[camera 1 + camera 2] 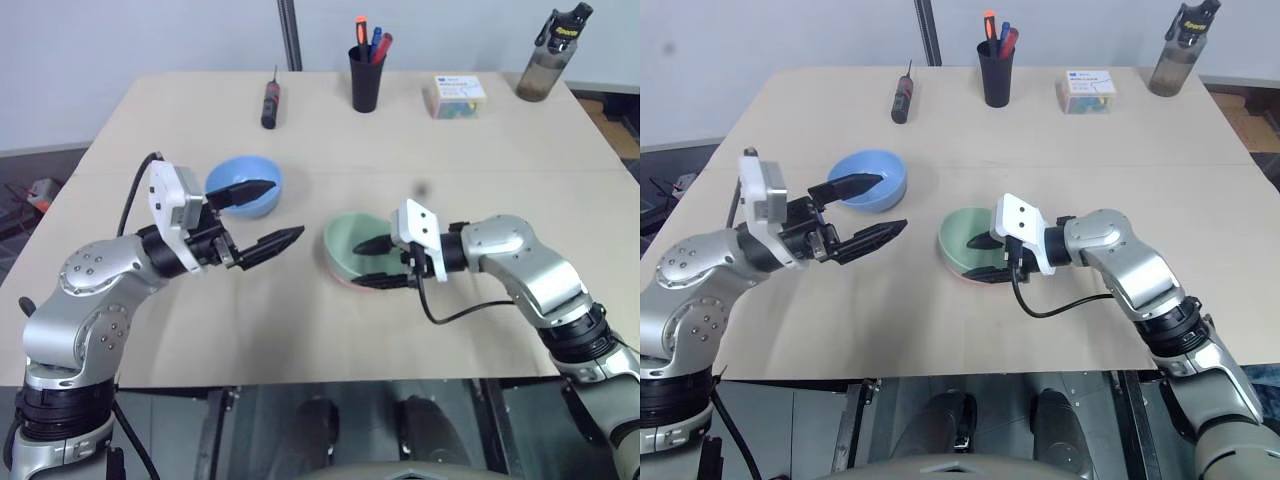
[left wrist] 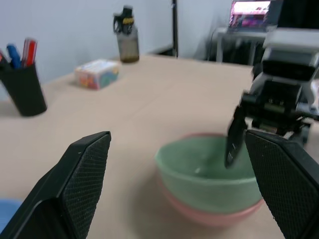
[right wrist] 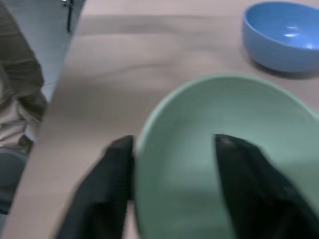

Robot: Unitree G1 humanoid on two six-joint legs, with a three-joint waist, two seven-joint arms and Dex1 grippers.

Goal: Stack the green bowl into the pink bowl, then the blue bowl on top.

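Note:
The green bowl [image 1: 342, 240] sits nested inside the pink bowl [image 2: 209, 217], whose rim shows as a thin band beneath it, near the table's middle. My right gripper [image 1: 356, 263] straddles the green bowl's near-right rim, open, one finger [image 3: 239, 174] inside the bowl and the other [image 3: 112, 169] outside it. The blue bowl [image 1: 240, 168] stands alone to the left and a little farther back. My left gripper [image 1: 287, 208] hovers open beside the blue bowl, its upper finger over the bowl's near edge, nothing between its fingers.
Along the far side of the table [image 1: 300, 330] stand a black screwdriver [image 1: 269, 103], a black cup of pens [image 1: 366, 78], a small colourful box [image 1: 458, 96] and a dark bottle [image 1: 548, 60]. The table's front edge runs just below both arms.

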